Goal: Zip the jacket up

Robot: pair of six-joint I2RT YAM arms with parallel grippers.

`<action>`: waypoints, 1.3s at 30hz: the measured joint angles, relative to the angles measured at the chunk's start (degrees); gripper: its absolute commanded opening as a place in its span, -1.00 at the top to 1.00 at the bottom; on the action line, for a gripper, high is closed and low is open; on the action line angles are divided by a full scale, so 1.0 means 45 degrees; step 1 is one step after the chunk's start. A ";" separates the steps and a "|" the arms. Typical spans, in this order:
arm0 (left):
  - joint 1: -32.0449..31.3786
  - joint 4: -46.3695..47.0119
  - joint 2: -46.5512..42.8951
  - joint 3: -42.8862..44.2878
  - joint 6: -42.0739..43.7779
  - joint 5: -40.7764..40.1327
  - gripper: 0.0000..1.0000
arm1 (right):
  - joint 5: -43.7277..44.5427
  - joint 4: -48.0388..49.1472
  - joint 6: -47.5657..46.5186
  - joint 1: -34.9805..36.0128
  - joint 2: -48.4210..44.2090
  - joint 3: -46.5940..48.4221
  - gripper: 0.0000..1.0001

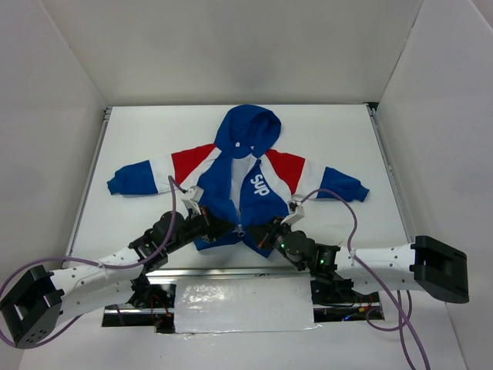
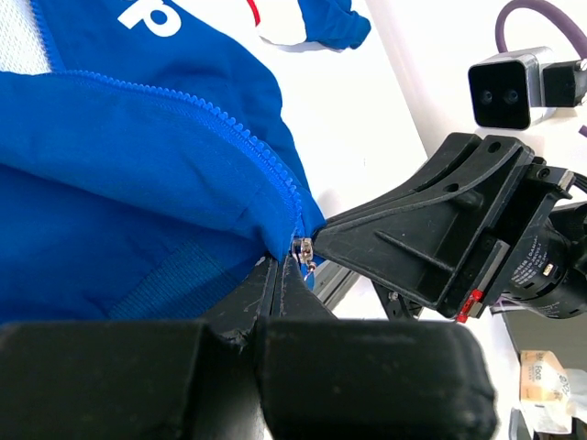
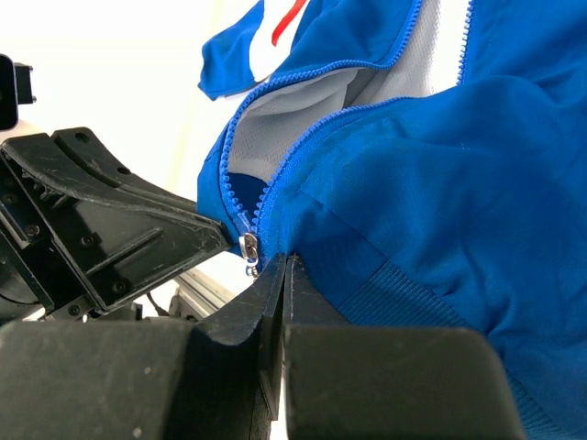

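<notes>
here both jaws pinch the jacket point(image 1: 227, 189) hem.

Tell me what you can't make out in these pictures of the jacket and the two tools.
Top view: the bottom hem of the jacket, covered by the left tool and right tool.
Left wrist view: the chest lettering, cut off by the top edge.
Both wrist views: whether both zipper halves are seated in the slider; too small.
</notes>
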 measured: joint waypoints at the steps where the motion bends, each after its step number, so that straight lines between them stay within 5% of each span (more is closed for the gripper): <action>1: -0.0005 -0.0010 0.0000 0.0000 -0.0034 0.0000 1.00 | 0.0000 0.0000 -0.0019 0.0000 0.0000 0.0000 1.00; 39: -0.0029 -0.2837 -0.2331 0.0233 -0.0262 -0.1224 1.00 | -0.0384 -0.0359 -0.0107 -0.0005 -0.1472 -0.0015 1.00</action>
